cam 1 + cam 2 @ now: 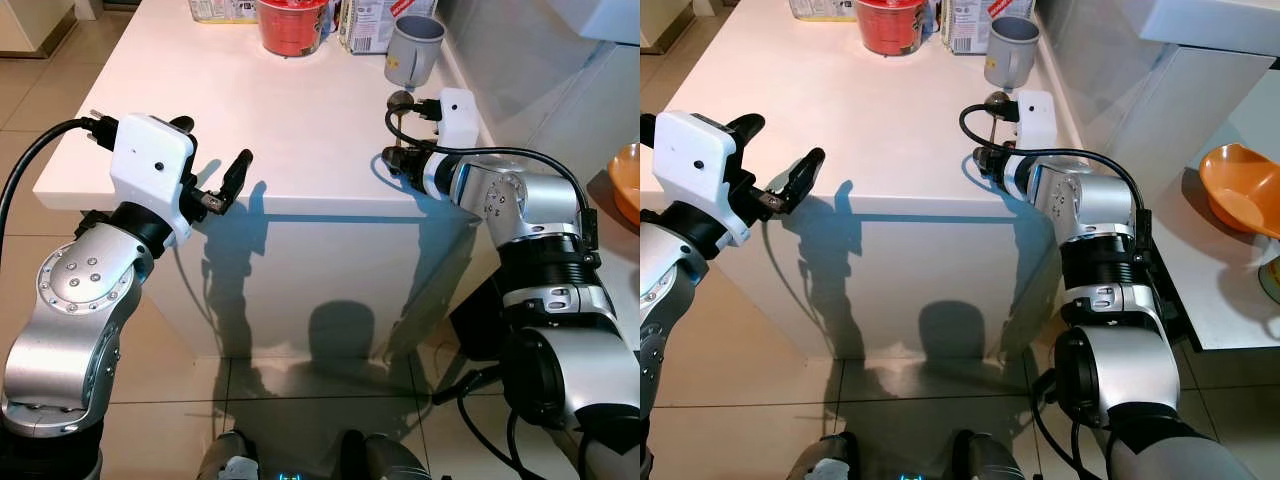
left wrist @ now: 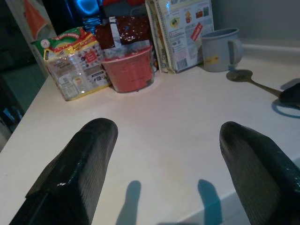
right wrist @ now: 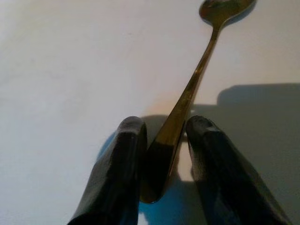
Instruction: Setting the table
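The white bench [image 1: 250, 120] stood before the robot, its near edge between the two arms. The right gripper [image 3: 164, 154] rested low on the bench near the right edge, its two fingers [image 3: 117, 168] closed narrowly on the handle end of a metal spoon [image 3: 197, 79]. The spoon lay flat on the bench, its bowl pointing to the far side and lying just near a grey mug [image 1: 413, 48]. The mug stood upright at the far right of the bench, handle turned toward the robot.

The left gripper [image 1: 210, 170] was held at the near left corner of the bench, above its edge, fingers [image 2: 79, 168] spread wide and holding nothing.

Along the far edge stood, from left to right, a printed packet [image 2: 70, 63], a red tub [image 2: 129, 70], and a printed carton [image 2: 183, 33] just beside the mug.

On a separate surface to the right of the robot sat an orange bowl [image 1: 1243, 188]
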### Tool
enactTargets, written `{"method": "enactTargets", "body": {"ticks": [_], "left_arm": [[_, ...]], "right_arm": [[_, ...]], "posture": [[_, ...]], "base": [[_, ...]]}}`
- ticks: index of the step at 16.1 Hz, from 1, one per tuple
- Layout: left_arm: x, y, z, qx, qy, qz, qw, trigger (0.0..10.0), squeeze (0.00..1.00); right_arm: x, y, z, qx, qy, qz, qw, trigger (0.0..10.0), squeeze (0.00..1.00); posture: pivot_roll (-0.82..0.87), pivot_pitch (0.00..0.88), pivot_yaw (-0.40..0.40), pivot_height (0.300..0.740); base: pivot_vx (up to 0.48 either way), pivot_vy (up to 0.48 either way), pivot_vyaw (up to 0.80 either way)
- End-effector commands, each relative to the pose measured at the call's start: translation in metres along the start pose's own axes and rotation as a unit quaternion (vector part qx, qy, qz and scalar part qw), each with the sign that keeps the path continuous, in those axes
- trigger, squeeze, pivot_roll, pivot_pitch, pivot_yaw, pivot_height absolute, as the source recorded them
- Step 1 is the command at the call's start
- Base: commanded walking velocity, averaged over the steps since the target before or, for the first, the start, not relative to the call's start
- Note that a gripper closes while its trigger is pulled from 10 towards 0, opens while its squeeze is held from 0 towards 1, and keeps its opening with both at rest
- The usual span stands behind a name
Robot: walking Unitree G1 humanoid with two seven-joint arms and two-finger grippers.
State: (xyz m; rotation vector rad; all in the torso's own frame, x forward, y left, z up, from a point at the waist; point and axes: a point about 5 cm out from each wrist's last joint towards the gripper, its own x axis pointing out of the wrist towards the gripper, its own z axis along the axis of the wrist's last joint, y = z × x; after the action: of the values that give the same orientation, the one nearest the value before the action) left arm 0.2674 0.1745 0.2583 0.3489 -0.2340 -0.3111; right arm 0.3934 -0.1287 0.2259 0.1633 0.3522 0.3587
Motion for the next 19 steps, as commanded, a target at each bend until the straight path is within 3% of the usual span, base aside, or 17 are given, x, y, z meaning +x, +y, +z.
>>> {"method": "enactTargets", "body": {"ticks": [1,7,11,13,15,19], "left_arm": [[0.0,-0.002,-0.003,-0.002,0.003,-0.004,1.0,10.0,0.0],[0.003,0.0,-0.006,-0.004,0.0,0.004,1.0,10.0,0.0],[0.007,-0.001,-0.009,-0.007,-0.001,0.006,1.0,10.0,0.0],[0.01,0.001,-0.009,-0.008,-0.006,0.012,1.0,10.0,0.0],[0.012,0.003,-0.01,-0.01,-0.011,0.024,1.0,10.0,0.0],[0.022,0.001,-0.011,-0.024,-0.019,0.051,0.998,10.0,0.0]], "right_arm": [[0.004,-0.003,-0.029,0.027,0.054,-0.001,0.998,0.0,0.0],[-0.007,0.003,-0.005,0.038,-0.025,0.029,0.999,0.0,0.0],[-0.009,-0.002,-0.011,0.035,-0.021,0.022,0.999,0.0,0.0],[-0.014,-0.003,-0.007,0.034,-0.048,0.011,0.998,0.0,0.0],[-0.022,-0.004,0.003,0.049,-0.094,0.019,0.994,0.0,0.0],[-0.043,-0.011,0.012,0.143,-0.179,0.074,0.971,0.0,0.0]], "posture": [[0.07,0.15,-0.056,0.74],[0.06,0.105,-0.043,0.74],[0.06,0.08,-0.036,0.74],[0.05,0.063,-0.028,0.74],[0.05,0.05,-0.022,0.74],[0.04,0.012,-0.009,0.74]], "base": [[0.0,0.0,0.0],[0.0,0.0,0.0],[0.0,0.0,0.0],[0.0,0.0,0.0],[0.0,0.0,0.0],[0.0,0.0,0.0]]}}
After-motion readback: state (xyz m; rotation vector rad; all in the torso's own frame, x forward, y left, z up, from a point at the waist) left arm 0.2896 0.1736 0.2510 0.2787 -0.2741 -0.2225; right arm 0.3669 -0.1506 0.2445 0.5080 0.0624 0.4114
